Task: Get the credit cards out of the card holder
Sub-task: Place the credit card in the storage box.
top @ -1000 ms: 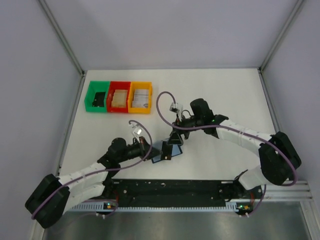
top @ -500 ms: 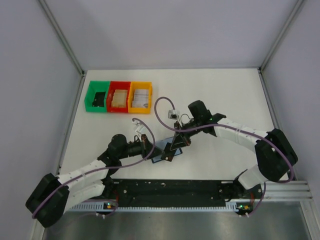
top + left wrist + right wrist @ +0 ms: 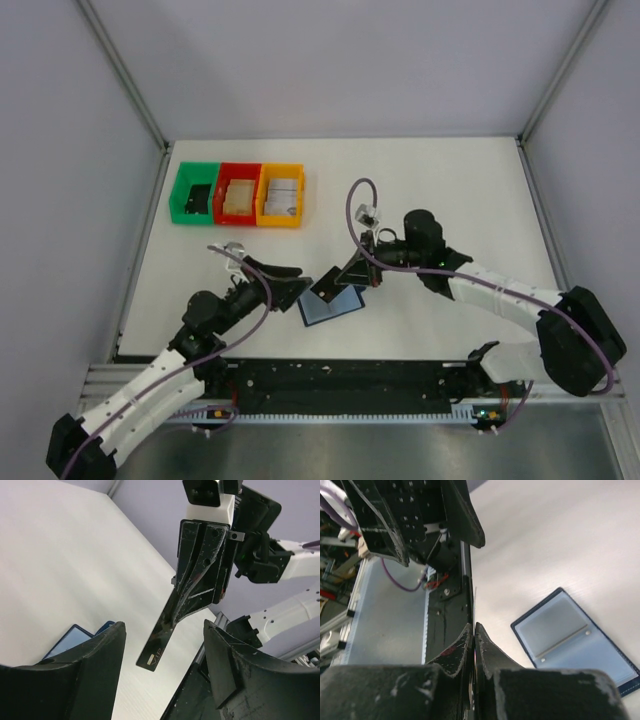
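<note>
Blue holder (image 3: 575, 636) open flat, glossy thin card (image 3: 156, 650) in right claw (image 3: 173, 616)

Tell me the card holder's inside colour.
The card holder is pale grey-blue inside, dark blue rim; right wrist view.

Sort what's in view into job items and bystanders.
Job items:
holder, lying open
card, pinched in the right end effector
left end effector, open

Bystanders:
green bin
red bin
orange bin
</note>
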### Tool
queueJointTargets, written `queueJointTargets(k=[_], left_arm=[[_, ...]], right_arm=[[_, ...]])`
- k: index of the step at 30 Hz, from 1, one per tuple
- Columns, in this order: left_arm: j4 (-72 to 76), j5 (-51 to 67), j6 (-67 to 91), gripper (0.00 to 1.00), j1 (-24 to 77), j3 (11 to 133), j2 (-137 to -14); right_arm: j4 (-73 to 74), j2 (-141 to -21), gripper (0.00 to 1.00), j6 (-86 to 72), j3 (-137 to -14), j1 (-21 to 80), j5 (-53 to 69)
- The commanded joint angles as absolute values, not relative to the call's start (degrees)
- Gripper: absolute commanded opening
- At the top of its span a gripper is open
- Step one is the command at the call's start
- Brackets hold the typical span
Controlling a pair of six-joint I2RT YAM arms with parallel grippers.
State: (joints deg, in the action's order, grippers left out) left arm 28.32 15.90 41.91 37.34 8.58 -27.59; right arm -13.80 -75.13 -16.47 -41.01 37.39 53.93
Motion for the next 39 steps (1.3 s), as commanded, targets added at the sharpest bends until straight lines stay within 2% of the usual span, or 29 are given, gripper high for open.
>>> queueJointTargets(k=[1, 9, 17, 22, 25, 28, 35, 38, 39], left_arm=[[30.84, 12.03, 43.07, 0.68, 37.44, 7.21, -26.1], [40.6, 19.16, 46.05, 0.65, 37.44, 8.43, -32.34], [41.83, 12.75, 48.43, 0.64, 37.53, 7.91, -32.52], [45.52, 15.9, 48.43, 0.64, 37.44, 10.1, -35.32], [47.63, 18.1, 49.22, 0.59, 37.44, 11.51, -38.48], [52.37, 18.11, 51.23, 0.51, 37.44, 11.51, -41.04], [58.27, 15.2, 52.82, 0.25, 37.44, 11.42, -43.24], [57.92, 16.34, 52.3, 0.02, 37.44, 12.48, -43.68], [57.48, 16.78, 51.95, 0.0, 37.53, 12.74, -43.77]], right_arm=[[-38.12, -71.55, 0.0, -31.98, -36.49, 37.97, 45.81], [-55.36, -71.28, 0.0, -41.57, -32.17, 38.41, 41.66], [-60.12, -71.28, 0.0, -44.03, -30.41, 38.58, 41.84], [-60.99, -71.72, 0.0, -44.38, -30.06, 38.58, 42.54], [-61.44, -72.07, 0.0, -44.47, -30.06, 38.58, 43.33], [-62.31, -72.42, 0.0, -44.82, -29.71, 38.58, 43.42], [-61.96, -72.86, 0.0, -44.03, -28.3, 38.5, 43.07], [-63.01, -73.47, 0.0, -44.3, -28.04, 38.58, 42.98], [-63.19, -73.56, 0.0, -44.38, -28.04, 38.58, 42.8]])
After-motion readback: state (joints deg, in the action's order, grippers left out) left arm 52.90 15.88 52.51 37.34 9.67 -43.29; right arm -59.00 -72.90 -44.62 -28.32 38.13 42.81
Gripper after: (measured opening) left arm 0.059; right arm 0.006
